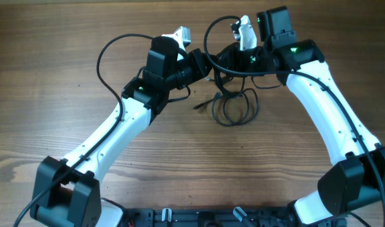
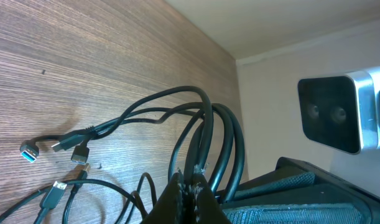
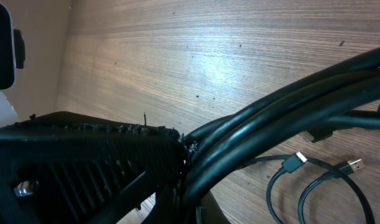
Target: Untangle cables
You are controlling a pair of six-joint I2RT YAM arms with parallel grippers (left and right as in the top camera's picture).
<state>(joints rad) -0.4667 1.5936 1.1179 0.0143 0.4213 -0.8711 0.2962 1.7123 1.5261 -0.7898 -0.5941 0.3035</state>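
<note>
The cables (image 1: 233, 106) sit just off the table's (image 1: 53, 50) centre toward 3 o'clock. Their loose loops lie on the wood, and strands rise toward 12 o'clock to where the two tools meet. The left gripper (image 2: 191, 186) is clenched on several cable strands. The right gripper (image 3: 185, 152) is clamped on a thick bundle of the same cords. Small plug ends (image 2: 29, 151) lie flat on the wood, apart from the fingers.

Open wood runs wide toward 9 and 10 o'clock, as far as the frame edges. A bare wedge lies at 6 o'clock between the left arm (image 1: 110, 139) and the right arm (image 1: 331, 120). More bare wood shows at 3 o'clock, outside the right arm. At 12 o'clock only a narrow strip is left before the edge.
</note>
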